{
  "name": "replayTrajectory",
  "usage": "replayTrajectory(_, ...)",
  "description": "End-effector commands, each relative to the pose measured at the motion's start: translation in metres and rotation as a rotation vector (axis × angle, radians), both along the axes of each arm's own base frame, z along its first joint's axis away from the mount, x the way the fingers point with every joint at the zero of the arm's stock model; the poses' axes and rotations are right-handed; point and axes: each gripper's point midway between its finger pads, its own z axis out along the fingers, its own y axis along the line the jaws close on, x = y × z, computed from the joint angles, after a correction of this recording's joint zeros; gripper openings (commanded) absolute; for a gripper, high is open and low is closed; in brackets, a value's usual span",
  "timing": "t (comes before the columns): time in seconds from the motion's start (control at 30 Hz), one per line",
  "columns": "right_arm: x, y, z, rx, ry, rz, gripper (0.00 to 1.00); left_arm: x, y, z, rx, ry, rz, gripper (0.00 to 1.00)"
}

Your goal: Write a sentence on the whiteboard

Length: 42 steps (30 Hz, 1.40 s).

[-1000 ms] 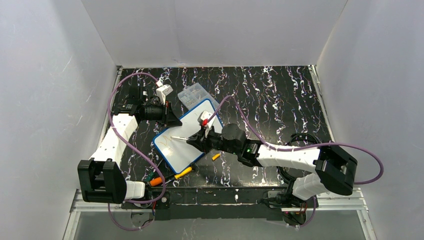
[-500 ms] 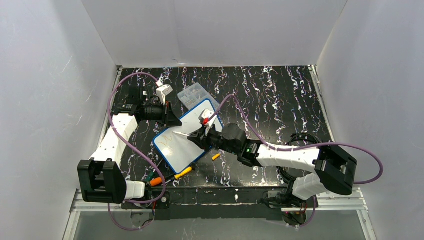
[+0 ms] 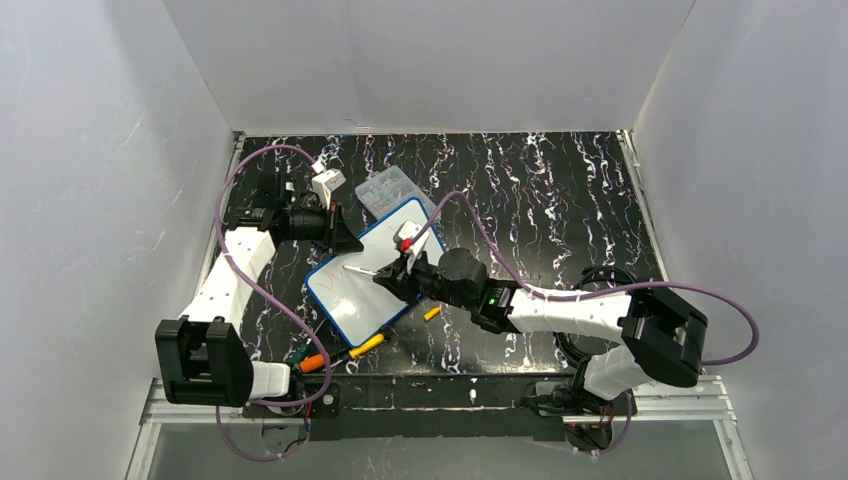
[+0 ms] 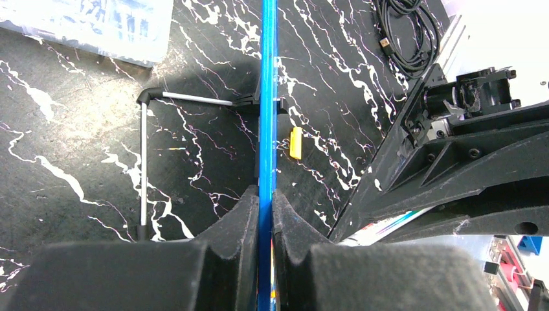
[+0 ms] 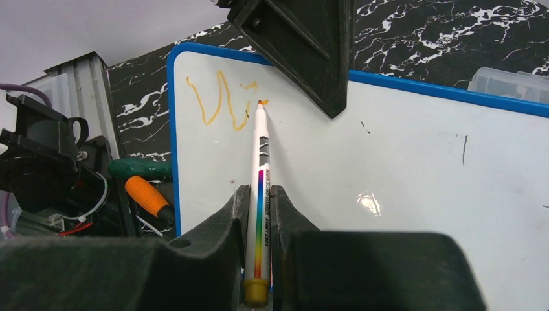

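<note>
The whiteboard (image 3: 372, 280) is held up above the black marbled surface (image 3: 560, 200) left of centre, between the 2 arms, its far corner just beside a clear compartment box (image 3: 385, 188). The left arm's jaws are clamped on its blue rim. The right arm's jaws are clamped on a white marker (image 5: 261, 162) with a rainbow stripe. The marker's orange tip meets the board at the end of the sentence (image 5: 224, 87), a few orange zigzag strokes near one corner. A yellow cap (image 4: 296, 142) lies beside the board.
</note>
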Motion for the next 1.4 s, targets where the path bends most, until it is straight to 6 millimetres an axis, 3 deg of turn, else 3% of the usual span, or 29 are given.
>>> replayTrajectory(0.0,0.011,0.008,0.02,0.033,-0.041,-0.023,0.01,-0.015,-0.003,-0.001,-0.016,0.048,-0.023,0.0)
replayTrajectory(0.77,-0.006,-0.01,-0.011,-0.041,0.025,0.007,0.01,-0.014,-0.003,-0.001,-0.012,0.052,-0.023,0.0)
replayTrajectory(1.1,0.001,-0.016,-0.011,-0.054,0.024,-0.045,0.01,-0.014,-0.003,-0.001,-0.011,0.051,-0.022,0.0)
replayTrajectory(1.37,0.01,-0.013,0.005,0.0,-0.001,-0.087,0.01,-0.014,-0.003,-0.002,-0.013,0.054,-0.024,0.0)
